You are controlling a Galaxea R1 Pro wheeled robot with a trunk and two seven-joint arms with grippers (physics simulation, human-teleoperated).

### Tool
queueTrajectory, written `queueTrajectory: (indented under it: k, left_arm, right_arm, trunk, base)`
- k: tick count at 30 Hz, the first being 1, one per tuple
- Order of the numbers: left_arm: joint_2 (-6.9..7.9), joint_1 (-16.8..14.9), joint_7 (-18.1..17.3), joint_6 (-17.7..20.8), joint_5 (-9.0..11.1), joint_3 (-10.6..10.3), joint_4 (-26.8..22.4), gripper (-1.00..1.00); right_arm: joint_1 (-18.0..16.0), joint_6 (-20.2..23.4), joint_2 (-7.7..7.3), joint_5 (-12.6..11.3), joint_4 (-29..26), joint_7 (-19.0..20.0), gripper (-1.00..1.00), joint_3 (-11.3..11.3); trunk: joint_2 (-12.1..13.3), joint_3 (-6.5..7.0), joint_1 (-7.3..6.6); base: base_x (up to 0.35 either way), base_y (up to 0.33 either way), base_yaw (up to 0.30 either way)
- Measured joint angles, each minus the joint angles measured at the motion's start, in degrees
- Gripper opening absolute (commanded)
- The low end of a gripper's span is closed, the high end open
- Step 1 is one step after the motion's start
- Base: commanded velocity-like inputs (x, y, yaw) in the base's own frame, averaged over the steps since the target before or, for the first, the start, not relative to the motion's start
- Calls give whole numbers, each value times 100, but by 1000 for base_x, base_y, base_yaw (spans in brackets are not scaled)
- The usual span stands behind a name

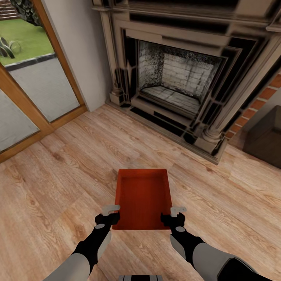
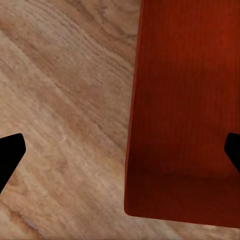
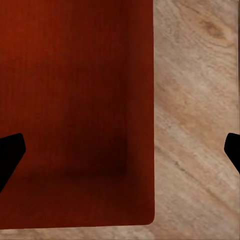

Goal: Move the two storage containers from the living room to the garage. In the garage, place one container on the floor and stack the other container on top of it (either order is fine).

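Head view first: an orange-red rectangular lidless storage container (image 1: pixel 143 198) with thin plain walls sits on the light wood plank floor (image 1: pixel 58 183) of the living room, in front of a fireplace (image 1: pixel 177 84) with a pale stone-coloured surround and a grey brick firebox. Its inside is empty and evenly coloured, darker along the walls. A strip of red brick (image 1: pixel 259 103) shows to the right of the fireplace, and a wood-framed glass door (image 1: pixel 35 93) stands at the left, with grass beyond it. The left claw (image 1: pixel 110 212) is at the container's near left corner and the right claw (image 1: pixel 176 214) at its near right corner, each at the end of a black and grey arm.

Left wrist view: the container's side wall (image 2: pixel 134 125) runs between the two black fingertips (image 2: pixel 10 152), one over the wood floor outside the box and the other over its red interior. The left claw stands wide, straddling the wall; whether the fingers touch it I cannot tell.

Right wrist view: the same arrangement appears mirrored. The container's wall (image 3: pixel 151 115) with its rounded corner lies between the black fingertips (image 3: pixel 10 155), one above the shaded red interior, one above the planks. The right claw is also spread wide.
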Motion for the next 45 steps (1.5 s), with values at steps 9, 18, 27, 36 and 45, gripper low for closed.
queueTrajectory:
  k: [9, 18, 27, 36, 45]
  left_arm:
    - [1, 0, 7, -3, 36, 36, 0, 100]
    - [-2, 0, 0, 4, 44, 58, 6, 100]
    - [-2, 0, 4, -3, 42, 49, 3, 100]
    - [1, 0, 6, -4, 41, 50, 9, 100]
    - [1, 0, 3, -3, 40, 48, 9, 100]
  right_arm:
    - [0, -255, 1, -32, 10, -45, 100, -26]
    - [0, -255, -268, -23, 14, 16, 100, -19]
    - [0, -260, -286, 38, 6, 31, 100, 62]
    - [0, -255, -244, 60, 5, 44, 100, 73]
    - [0, -255, -226, 50, 5, 56, 100, 48]
  trunk:
    - [0, 0, 0]
    - [0, 0, 0]
    - [0, 0, 0]
    - [0, 0, 0]
    - [0, 0, 0]
  base:
    - [0, 0, 0]
    - [0, 0, 0]
    - [0, 0, 0]
    - [0, 0, 0]
    - [0, 0, 0]
